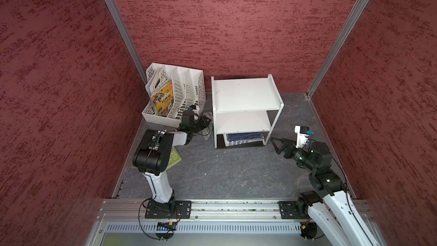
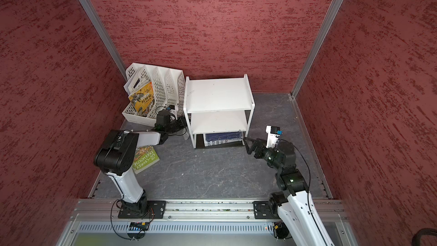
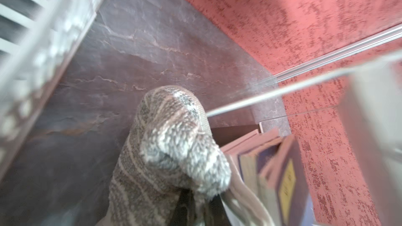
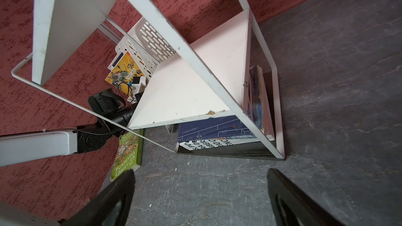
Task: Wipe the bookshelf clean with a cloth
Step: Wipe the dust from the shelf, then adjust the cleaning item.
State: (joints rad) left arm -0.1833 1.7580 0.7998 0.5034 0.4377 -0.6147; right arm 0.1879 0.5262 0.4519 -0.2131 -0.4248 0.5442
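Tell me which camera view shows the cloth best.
The left wrist view: the cloth fills the middle, close enough to show its stripes and pile. Both top views show only a small grey scrap of it beside the bookshelf, mostly hidden by the left gripper. The right wrist view shows almost none of it.

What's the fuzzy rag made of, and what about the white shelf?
The cloth looks like soft woven terry fabric: fuzzy loops, grey-white stripes. The bookshelf seems white-coated pressed wood, matte; a chipped edge shows brown inside. Its thin frame leg is probably painted metal.
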